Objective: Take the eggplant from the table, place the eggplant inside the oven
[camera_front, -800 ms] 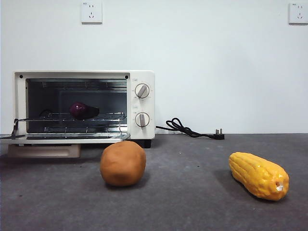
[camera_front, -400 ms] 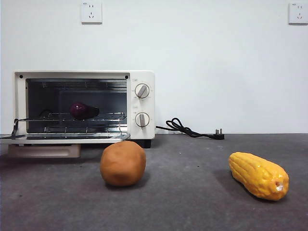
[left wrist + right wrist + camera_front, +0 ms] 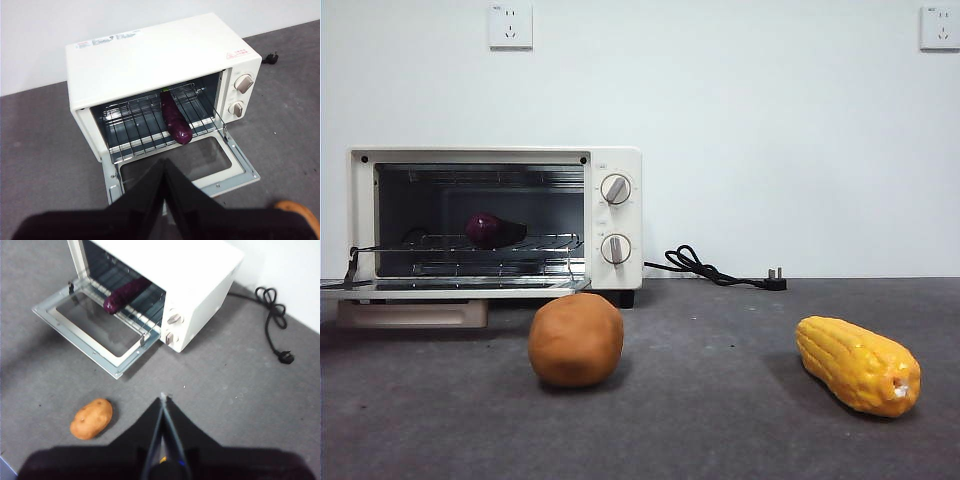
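The eggplant (image 3: 492, 230) lies on the wire rack (image 3: 150, 125) inside the oven (image 3: 616, 160), long, smooth and shiny purple, with a small green stem at the end deeper in the oven. The rack is made of thin silver bars with gaps between them. The oven is a cream box with smooth sides, and it has two round knobs (image 3: 615, 218), one above the other. Its door (image 3: 200, 165) hangs open and flat (a pane of dark glass in a grey metal frame). The table (image 3: 720, 420) is dark grey, dull and a bit rough, like felt. In front of the oven sits a brown potato (image 3: 576, 339), round and lumpy, with little specks on its skin. Well apart from it lies a yellow corn cob (image 3: 858, 364), bumpy all over with rows of kernels. A black cord (image 3: 710, 269) curls on the table by the wall, ending in a plug. The left gripper (image 3: 164, 165) hangs above the open door, its two black jaws pressed together with nothing between them. The right gripper (image 3: 162, 402) hangs high over the table, near the potato and the oven's knob end, and its jaws are pressed together too, holding nothing.
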`<state>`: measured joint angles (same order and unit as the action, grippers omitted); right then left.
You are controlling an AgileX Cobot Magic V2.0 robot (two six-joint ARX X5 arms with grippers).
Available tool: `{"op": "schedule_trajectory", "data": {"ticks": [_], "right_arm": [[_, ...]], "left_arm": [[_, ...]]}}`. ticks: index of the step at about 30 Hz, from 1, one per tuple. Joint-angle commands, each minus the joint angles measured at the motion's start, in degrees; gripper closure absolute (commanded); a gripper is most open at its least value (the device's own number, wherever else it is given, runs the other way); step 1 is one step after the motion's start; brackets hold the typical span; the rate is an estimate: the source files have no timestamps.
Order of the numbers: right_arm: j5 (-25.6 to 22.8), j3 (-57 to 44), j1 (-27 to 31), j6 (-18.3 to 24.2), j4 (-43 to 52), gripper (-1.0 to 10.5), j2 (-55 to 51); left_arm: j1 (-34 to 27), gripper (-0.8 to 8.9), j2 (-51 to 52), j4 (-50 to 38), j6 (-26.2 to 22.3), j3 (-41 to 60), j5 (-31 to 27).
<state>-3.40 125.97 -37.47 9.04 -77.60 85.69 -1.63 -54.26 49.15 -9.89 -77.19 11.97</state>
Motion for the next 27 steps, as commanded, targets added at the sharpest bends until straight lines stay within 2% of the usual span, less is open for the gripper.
{"op": "schedule_trajectory", "data": {"ticks": [1, 10, 12, 18, 23, 27], "right_arm": [[-0.7, -0.8, 0.0, 0.4, -1.5, 9.6, -2.3], [-3.1, -3.3, 0.0, 0.0, -1.5, 9.6, -12.7], [-4.5, -5.1, 0.0, -0.5, -1.5, 9.6, -15.6], [-9.0, -12.3, 0.0, -1.6, -1.5, 9.6, -23.4], [-9.7, -18.5, 0.0, -2.0, -1.5, 9.6, -28.8], [-9.7, -24.8, 0.0, -3.1, -1.5, 9.6, -33.0]], "left_arm": [[-2.9, 8.19, -1.3, -2.2, 0.5, 2.6, 2.0], [-16.0, 8.2, -6.6, -11.6, 5.2, 13.3, 13.5], [-17.9, 8.19, -7.9, -14.1, 5.5, 16.0, 14.4], [-20.7, 8.2, -14.3, -20.4, 5.5, 21.4, 17.3], [-21.4, 8.2, -22.7, -23.5, 5.1, 21.7, 18.6], [-24.3, 8.19, -30.5, -25.7, 4.8, 21.7, 20.8]]}}
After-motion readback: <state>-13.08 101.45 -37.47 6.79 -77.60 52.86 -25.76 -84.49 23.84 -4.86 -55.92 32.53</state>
